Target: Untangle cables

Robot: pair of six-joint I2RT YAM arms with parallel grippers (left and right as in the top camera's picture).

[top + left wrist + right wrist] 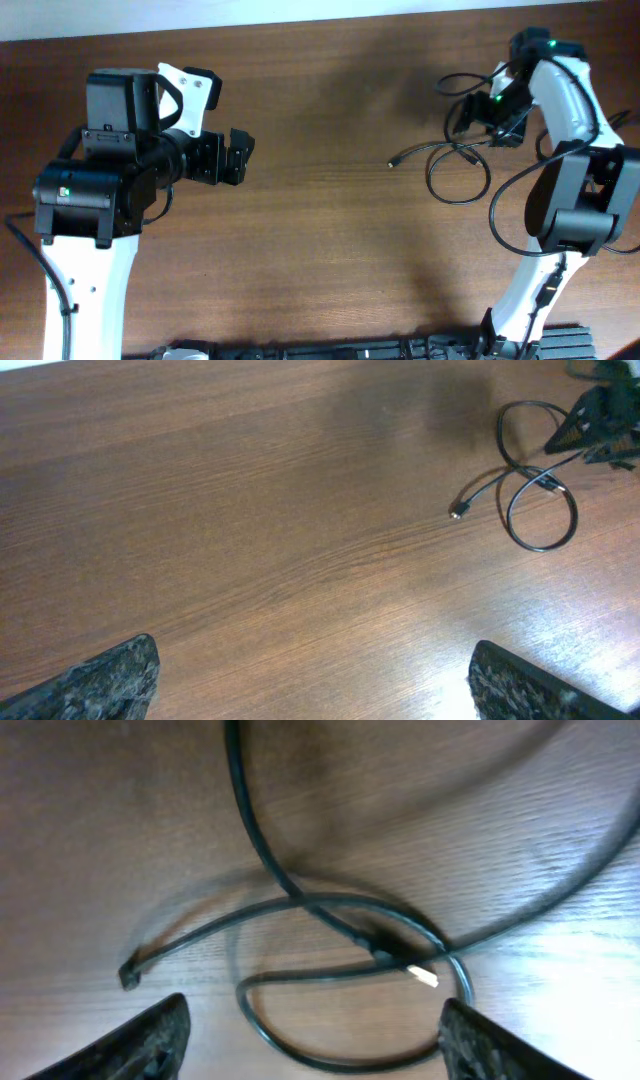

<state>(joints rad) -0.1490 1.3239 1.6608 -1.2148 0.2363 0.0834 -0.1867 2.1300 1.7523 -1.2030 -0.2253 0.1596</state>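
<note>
Thin black cables lie looped on the wooden table at the right, with one small plug end pointing left. They also show in the left wrist view and close up in the right wrist view, where the strands cross and a plug with a pale metal tip lies on the loop. My right gripper hovers over the far part of the cables, open and empty. My left gripper is open and empty over bare table at the left.
Thicker black arm wires hang by the right arm's base. The left arm's base stands at the left. A dark strip runs along the table's front edge.
</note>
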